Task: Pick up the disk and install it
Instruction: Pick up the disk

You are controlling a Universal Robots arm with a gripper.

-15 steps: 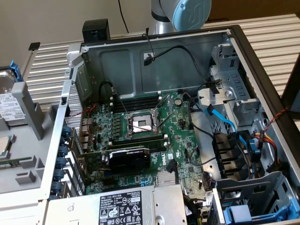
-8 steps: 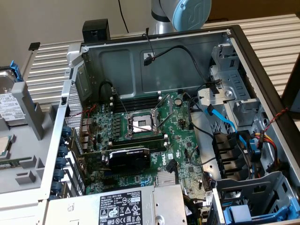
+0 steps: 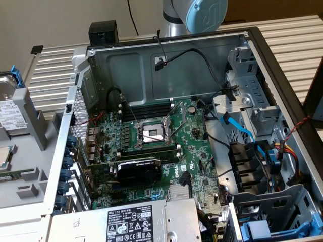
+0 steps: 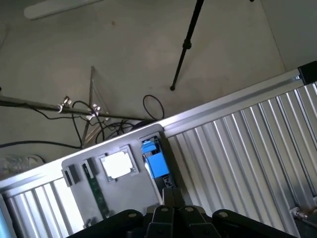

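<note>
Ribbed aluminium counter (image 4: 247, 148) carries everything, and on it stands the open computer case (image 3: 166, 65), with its motherboard (image 3: 151, 151) exposed and its drive cage (image 3: 252, 108) at the exterior view's right. Behind the case rises the 1 robot arm (image 3: 202, 12). A grey parts tray (image 3: 38, 131) sits just beside the case at the exterior view's left.

The disk (image 3: 7, 108) rests in that tray, outside the case and well apart from the drive cage, with blue rails framing its white label. The wrist view looks down on the disk (image 4: 155, 159) near the square processor chip (image 4: 118, 165). The gripper (image 4: 170, 192) hangs above the tray with its 2 fingers (image 4: 174, 198) pressed together and nothing between them, roughly in line with the disk's end.

This looks like the approach to the pick. Doing it well calls for spreading the fingers wider than the disk before descending. They should straddle the blue rails squarely at mid-length so the disk lifts level, and stay clear of the chip.
</note>
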